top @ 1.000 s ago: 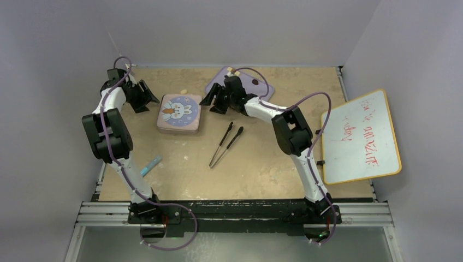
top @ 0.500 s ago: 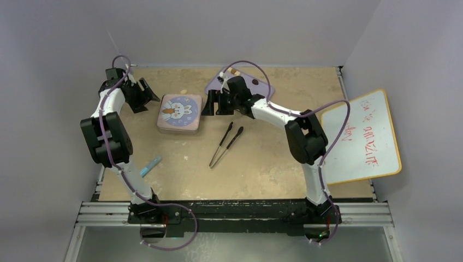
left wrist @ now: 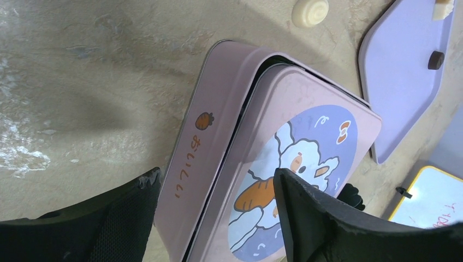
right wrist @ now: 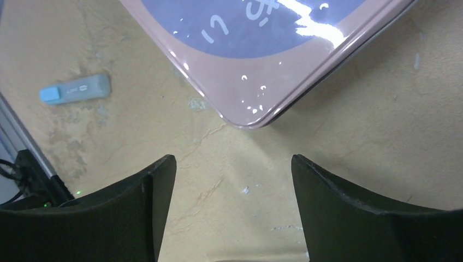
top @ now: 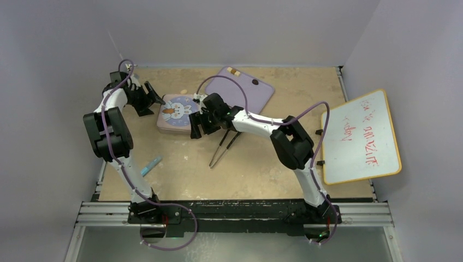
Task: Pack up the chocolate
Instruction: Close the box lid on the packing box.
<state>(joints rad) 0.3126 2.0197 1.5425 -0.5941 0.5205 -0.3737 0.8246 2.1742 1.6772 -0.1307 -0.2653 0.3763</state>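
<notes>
Chocolate [top: 235, 71] left out, arms now at tin [top: 179, 113].
Few pieces visible: two or three on purple tray [top: 261, 94] at desk's [top: 262, 164] far edge, one cream round [left wrist: 310, 12] loose on desk just beyond tin. Rabbit lid [left wrist: 306, 164] on, slightly askew. Within the last second right gripper [top: 196, 126] left the tray for tin's near right corner; left gripper [top: 155, 101] closed in on its far left corner. Both jaws wide, holding nothing. Judged: lid work comes next, stray pieces still unpacked.

On the side wall of the pink tin [left wrist: 229, 82], orange lettering [left wrist: 185, 166] seemingly reads おいしい beside a carrot sign [left wrist: 204, 120]; red scrawl on the whiteboard [top: 360, 136] right of the tin is unreadable.
</notes>
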